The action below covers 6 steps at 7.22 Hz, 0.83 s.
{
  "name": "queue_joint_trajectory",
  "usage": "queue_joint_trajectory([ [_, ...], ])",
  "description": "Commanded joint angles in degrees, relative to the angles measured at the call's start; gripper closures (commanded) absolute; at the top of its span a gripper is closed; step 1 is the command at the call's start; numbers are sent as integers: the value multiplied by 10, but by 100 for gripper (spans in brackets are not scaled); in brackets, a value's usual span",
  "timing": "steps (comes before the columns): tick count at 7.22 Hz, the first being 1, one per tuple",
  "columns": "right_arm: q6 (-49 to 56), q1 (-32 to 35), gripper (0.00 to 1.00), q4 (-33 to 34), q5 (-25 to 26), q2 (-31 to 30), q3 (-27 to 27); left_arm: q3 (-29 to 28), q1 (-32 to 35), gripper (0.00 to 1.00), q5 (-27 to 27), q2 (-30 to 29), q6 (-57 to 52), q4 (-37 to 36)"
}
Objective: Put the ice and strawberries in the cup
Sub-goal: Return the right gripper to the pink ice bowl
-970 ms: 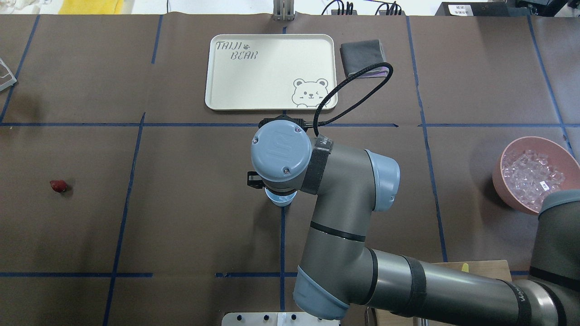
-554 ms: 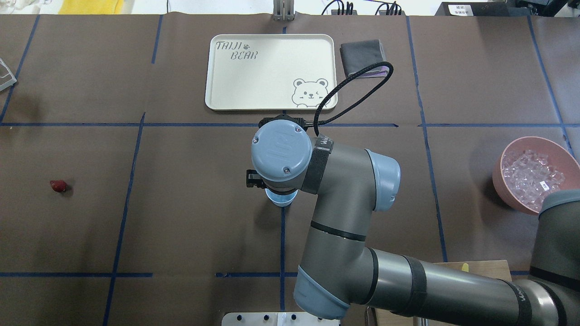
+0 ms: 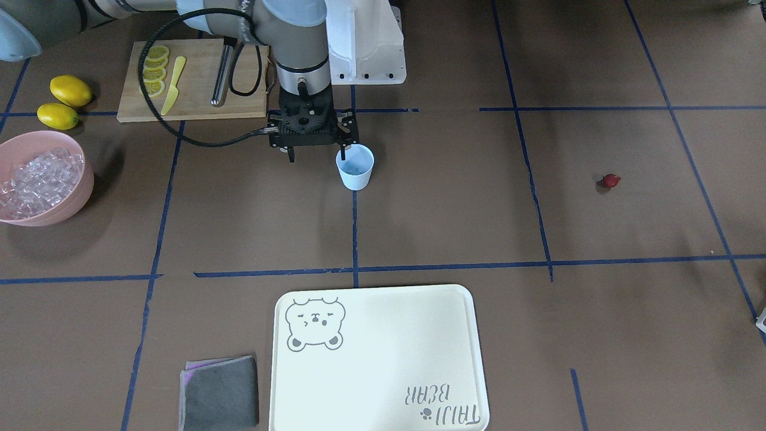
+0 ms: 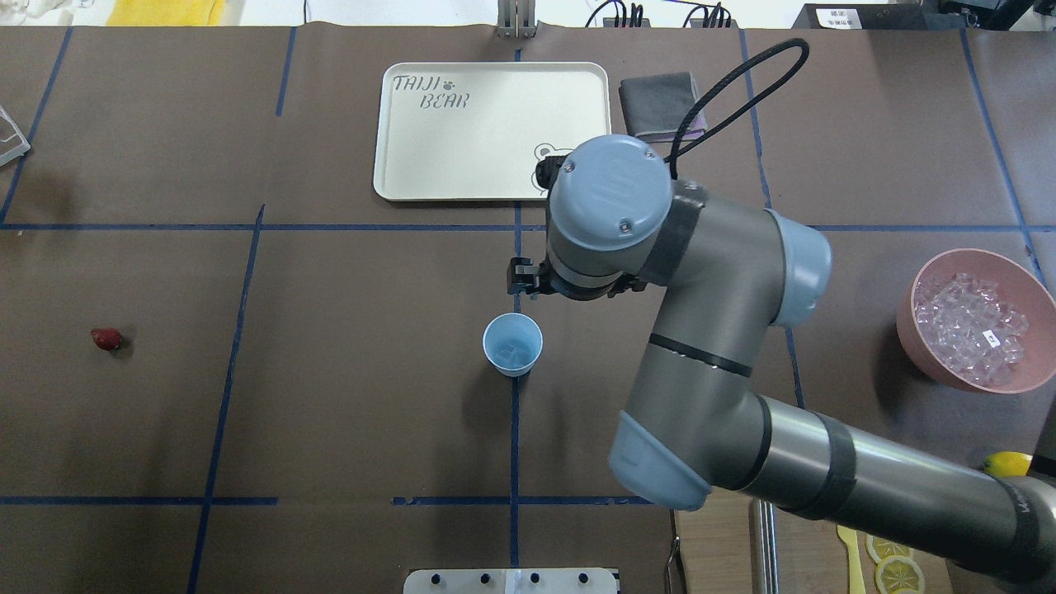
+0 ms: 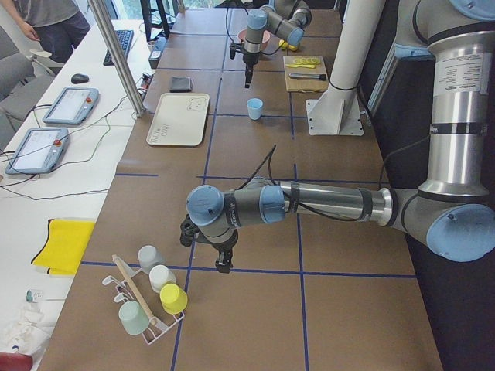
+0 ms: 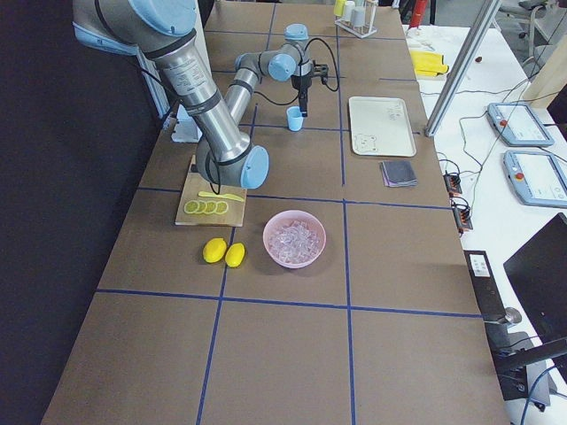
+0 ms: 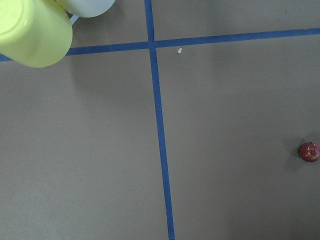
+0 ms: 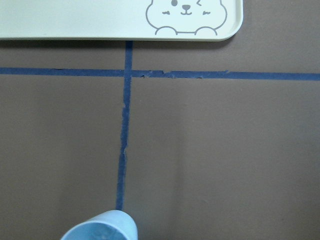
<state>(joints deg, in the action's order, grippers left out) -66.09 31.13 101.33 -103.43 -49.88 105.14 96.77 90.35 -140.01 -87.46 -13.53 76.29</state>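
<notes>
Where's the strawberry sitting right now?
In the overhead view the strawberry lies on the table at the far left, on the robot's left side, roughly level with the cup at centre and well apart from it.

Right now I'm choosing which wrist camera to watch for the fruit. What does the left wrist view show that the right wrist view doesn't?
Only the left wrist view shows the strawberry, plus a yellow cup and a white cup in its top left corner. Only the right wrist view shows the bear tray and the blue cup. Both show the brown table and its blue tape lines.
</notes>
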Motion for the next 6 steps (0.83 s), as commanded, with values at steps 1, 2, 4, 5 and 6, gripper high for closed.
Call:
queue_joint_trajectory([
  [1, 91, 58, 1, -2, -49, -71, 58, 0, 0, 0, 0, 1, 0, 0],
  [2, 133, 86, 1, -4, -76, -105, 78, 0, 0, 0, 0, 0, 0, 0],
  [4, 185, 144, 1, -5, -125, -158, 102, 0, 0, 0, 0, 0, 0, 0],
  [5, 242, 177, 1, -4, -141, -211, 130, 0, 0, 0, 0, 0, 0, 0],
  [6, 298, 221, 1, -5, -176, -258, 147, 0, -1, 0, 0, 0, 0, 0],
])
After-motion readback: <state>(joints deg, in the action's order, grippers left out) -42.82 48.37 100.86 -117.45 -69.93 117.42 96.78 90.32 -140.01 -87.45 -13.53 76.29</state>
